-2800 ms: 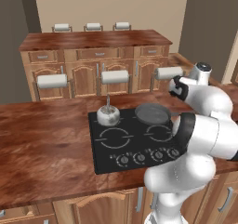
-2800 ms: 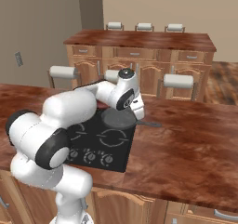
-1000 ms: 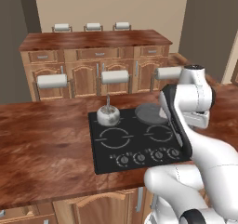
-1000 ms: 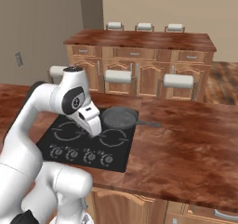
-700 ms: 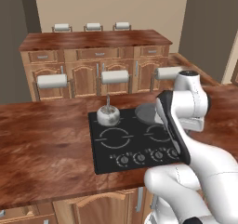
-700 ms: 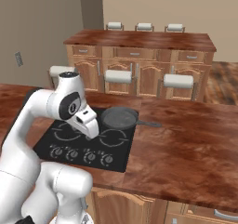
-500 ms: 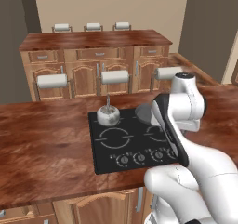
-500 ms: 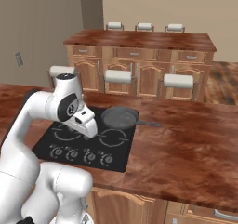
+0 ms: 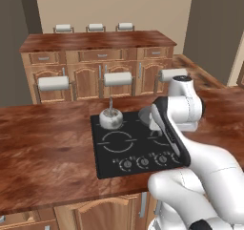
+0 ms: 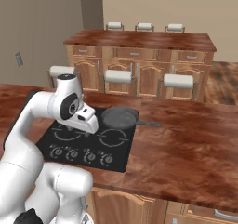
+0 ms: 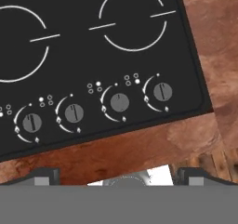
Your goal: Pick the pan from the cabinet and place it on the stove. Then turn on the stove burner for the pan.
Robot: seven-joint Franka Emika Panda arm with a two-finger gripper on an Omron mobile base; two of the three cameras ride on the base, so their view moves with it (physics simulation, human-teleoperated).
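In the left base view the white arm bends over the stove point(image 9: 119, 150), a flat black glass slab with thin white ring markings set into a glossy reddish-brown wooden counter point(image 9: 43, 143); the arm's own body covers the pincer here, so its opening cannot be read from this side. A small shiny silver kettle point(image 9: 111, 119) with an upright handle stands on the stove's far left ring, and a sliver of the pan point(image 9: 144, 114), dark grey and round, peeks out at the stove's far right, partly behind the arm. In the right base view the hand hangs over the middle of the stove point(image 10: 56, 141), and the gripper point(image 10: 86, 125) points down at the glass, its fingers too hidden to judge. The pan point(image 10: 120, 118) sits on the stove's far right ring, shallow, matte, its long thin handle reaching off the stove's right edge over the counter point(image 10: 186, 139); it lies just beside the hand, on its far right, apart from it. In the hand view the two dark fingertips point(image 11: 44, 175) stand wide apart at the bottom corners, fully spread, holding and touching nothing. Between them lies the counter's front strip, and beyond it the stove's point(image 11: 116, 56) row of four small round grey knobs point(image 11: 120, 102), each with white tick marks, below two white rings.
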